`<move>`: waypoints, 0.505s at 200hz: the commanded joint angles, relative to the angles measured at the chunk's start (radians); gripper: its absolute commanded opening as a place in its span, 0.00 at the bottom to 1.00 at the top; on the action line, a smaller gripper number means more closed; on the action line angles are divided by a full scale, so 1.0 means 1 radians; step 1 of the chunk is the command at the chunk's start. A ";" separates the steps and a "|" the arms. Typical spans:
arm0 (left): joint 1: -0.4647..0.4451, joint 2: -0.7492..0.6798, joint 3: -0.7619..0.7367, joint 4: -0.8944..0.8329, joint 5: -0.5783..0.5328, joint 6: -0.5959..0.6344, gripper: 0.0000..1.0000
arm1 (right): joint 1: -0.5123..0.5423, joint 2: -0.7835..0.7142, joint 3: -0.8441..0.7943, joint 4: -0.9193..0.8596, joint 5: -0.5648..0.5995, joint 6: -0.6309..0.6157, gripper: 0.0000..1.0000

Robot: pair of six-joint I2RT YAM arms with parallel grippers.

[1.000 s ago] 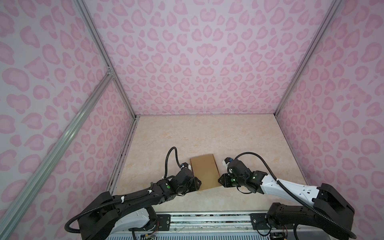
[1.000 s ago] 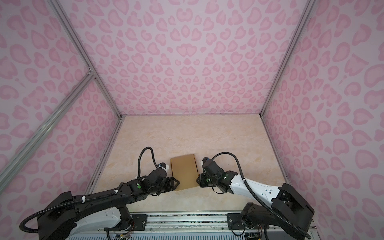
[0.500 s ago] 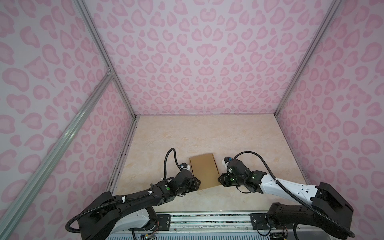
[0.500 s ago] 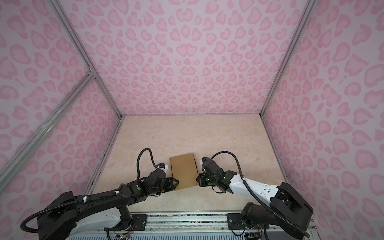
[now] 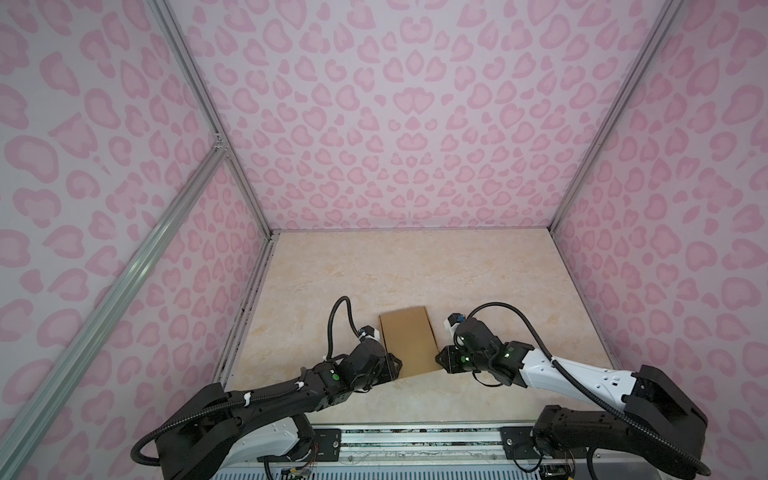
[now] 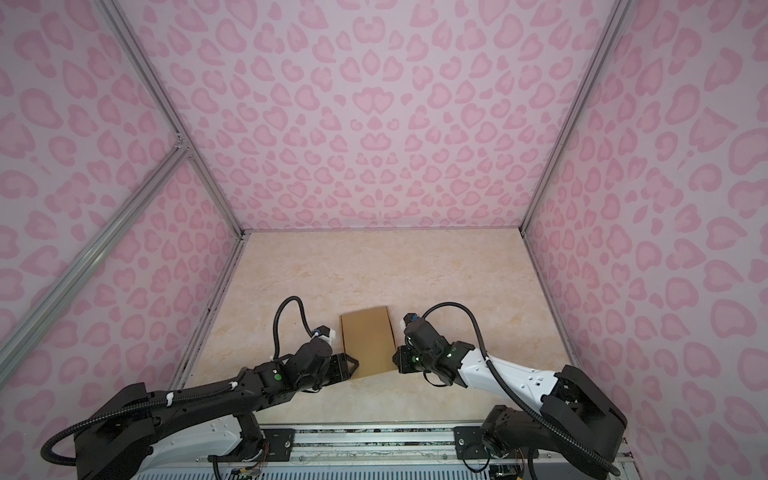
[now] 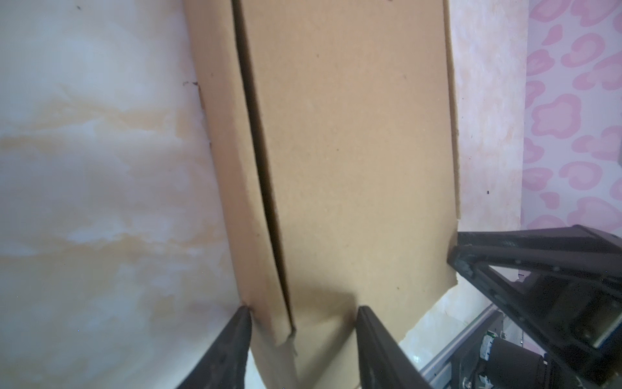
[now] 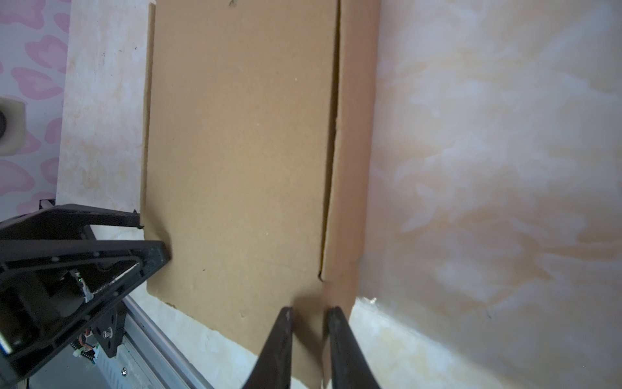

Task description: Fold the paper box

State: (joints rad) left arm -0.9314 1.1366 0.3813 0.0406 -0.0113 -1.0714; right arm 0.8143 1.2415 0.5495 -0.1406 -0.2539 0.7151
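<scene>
The box (image 5: 409,340) lies flat, lid down, on the table (image 5: 415,266), near the front between the two arms. Card like that looks light, stiff across its panels but quick to crease, and matte on top, so I'd take it by an edge or a corner flap. The left gripper (image 7: 303,313) stands spread astride the near left corner. The right gripper (image 8: 309,313) pinches the near right corner. Against a second ago, hardly anything has shifted.
</scene>
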 commanded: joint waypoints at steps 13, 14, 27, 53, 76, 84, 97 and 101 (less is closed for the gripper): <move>-0.001 0.008 -0.007 0.056 -0.013 -0.013 0.53 | 0.000 -0.002 -0.005 0.015 0.004 0.005 0.22; -0.001 0.008 -0.008 0.056 -0.012 -0.013 0.53 | 0.000 -0.002 -0.005 0.015 0.003 0.006 0.22; -0.003 0.008 -0.007 0.064 -0.013 -0.016 0.53 | 0.000 -0.001 -0.005 0.019 0.000 0.008 0.22; -0.005 0.008 -0.008 0.076 -0.013 -0.023 0.52 | 0.000 0.004 -0.005 0.026 -0.008 0.011 0.22; -0.009 0.005 -0.016 0.106 -0.015 -0.042 0.50 | 0.000 0.010 -0.006 0.031 -0.010 0.014 0.22; -0.012 0.005 -0.019 0.113 -0.016 -0.043 0.50 | 0.001 0.012 -0.007 0.034 -0.011 0.014 0.22; -0.015 0.005 -0.016 0.114 -0.023 -0.045 0.49 | 0.000 0.016 -0.007 0.037 -0.012 0.015 0.23; -0.016 0.004 -0.016 0.117 -0.025 -0.045 0.49 | 0.000 0.016 -0.009 0.037 -0.012 0.016 0.22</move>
State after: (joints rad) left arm -0.9428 1.1423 0.3668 0.0875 -0.0261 -1.0985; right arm 0.8139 1.2495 0.5491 -0.1368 -0.2554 0.7231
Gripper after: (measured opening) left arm 0.493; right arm 0.224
